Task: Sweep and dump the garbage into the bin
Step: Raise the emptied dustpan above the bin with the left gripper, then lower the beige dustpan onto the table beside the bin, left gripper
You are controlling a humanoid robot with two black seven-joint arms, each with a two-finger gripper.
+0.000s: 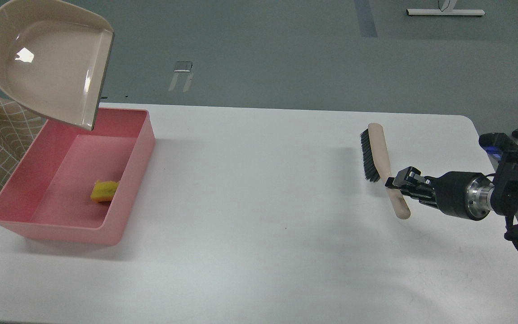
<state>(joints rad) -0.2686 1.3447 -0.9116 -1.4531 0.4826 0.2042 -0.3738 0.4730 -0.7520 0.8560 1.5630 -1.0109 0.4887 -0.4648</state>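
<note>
A bright yellow spongy block [104, 191] is seen lying on the floor of a shallow pink bin [131, 180], close to the bin's right-hand wall and toward its near end. No other scrap can be made out in the bin. The bin is placed at the left end of a white table [259, 216], with its long side running away from the viewer.

Above the far left corner of the bin, a beige dustpan [43, 63] is held in the air, with its open lip facing right. Its handle runs off the upper left edge, and the left gripper holding it is out of view.

Well apart, at the right end of the table, a beige brush [378, 153] with black bristles is held with the bristles facing left. The right gripper [396, 183] is clamped on the brush's handle, with the handle's end sticking out below the fingers. The black right arm enters from the right edge.
</note>
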